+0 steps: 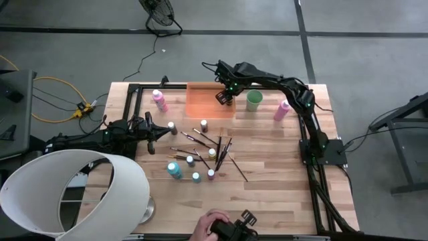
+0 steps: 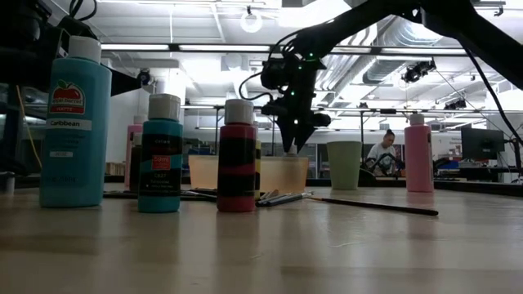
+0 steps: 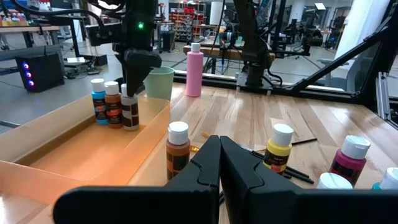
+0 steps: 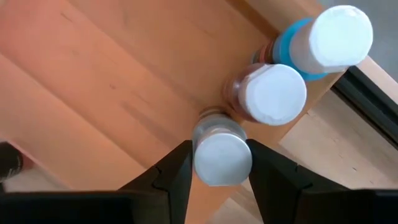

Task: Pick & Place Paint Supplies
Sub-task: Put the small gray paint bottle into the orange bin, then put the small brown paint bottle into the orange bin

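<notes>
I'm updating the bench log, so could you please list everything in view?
Tray: one, orange, table's far side.
Small bottles in tray: three, white-capped, in one corner.
Small bottles on table: about seven, mixed colours, middle.
Tall pink bottles: two, either side of the tray.
Cup: one, light green, beside the tray.
Brushes: several, dark, scattered mid-table.
White shade: one, near-left corner.
Person's hand: one, at the near edge.
Left gripper: shut, at the table's left side.
Right gripper: over the tray, around one bottle's cap.
</notes>
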